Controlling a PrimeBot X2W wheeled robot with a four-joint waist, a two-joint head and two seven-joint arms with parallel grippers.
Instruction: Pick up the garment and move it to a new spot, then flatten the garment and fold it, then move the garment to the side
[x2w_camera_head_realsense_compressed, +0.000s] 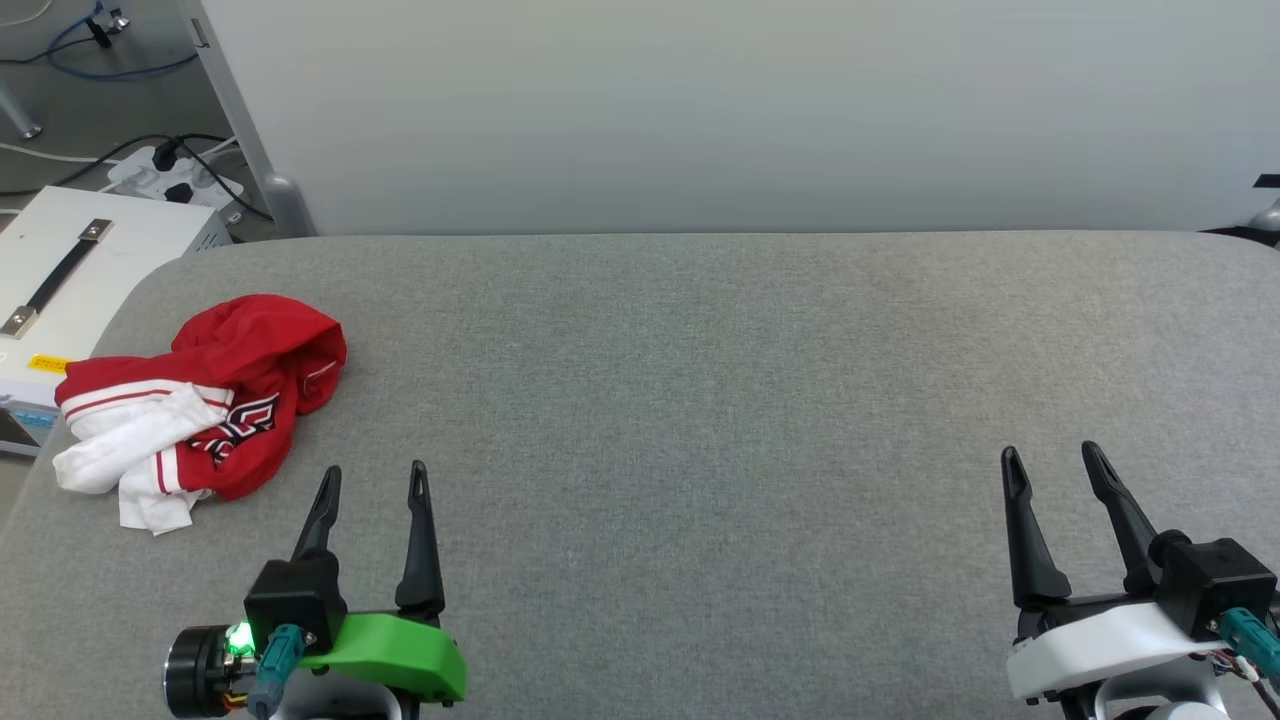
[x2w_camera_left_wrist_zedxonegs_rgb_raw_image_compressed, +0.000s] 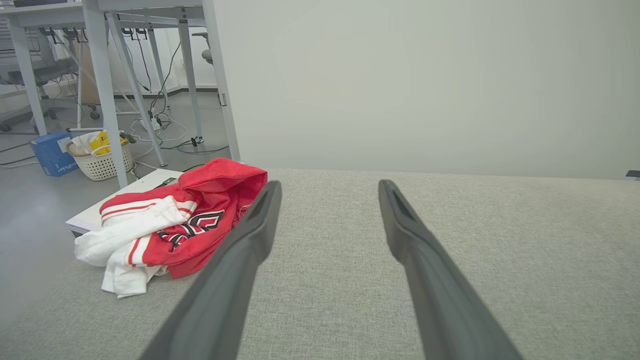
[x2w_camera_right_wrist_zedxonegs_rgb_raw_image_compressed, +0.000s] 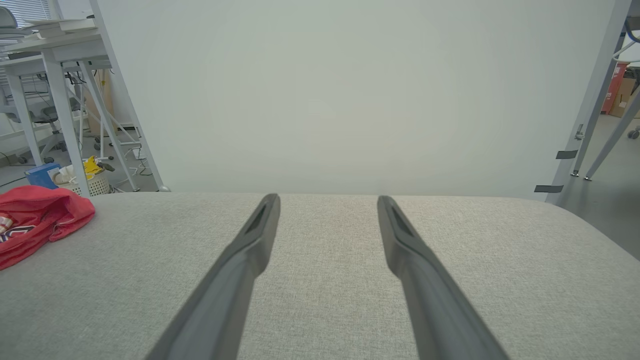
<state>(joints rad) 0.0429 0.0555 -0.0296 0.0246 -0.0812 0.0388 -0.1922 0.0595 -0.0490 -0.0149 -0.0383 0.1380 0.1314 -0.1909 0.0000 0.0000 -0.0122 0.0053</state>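
Note:
The garment lies crumpled in a heap at the far left of the grey fabric table, red with white sleeves and a black print showing. It also shows in the left wrist view, garment, and at the left edge of the right wrist view, garment. My left gripper is open near the front edge, just right of and nearer than the heap, holding nothing. At the front right my right gripper stands open and empty, far from the garment.
A white box with a black handle sits off the table's left edge, with a power strip and cables on the floor behind. A pale panel stands along the table's far edge. Desk legs and a basket lie beyond the left side.

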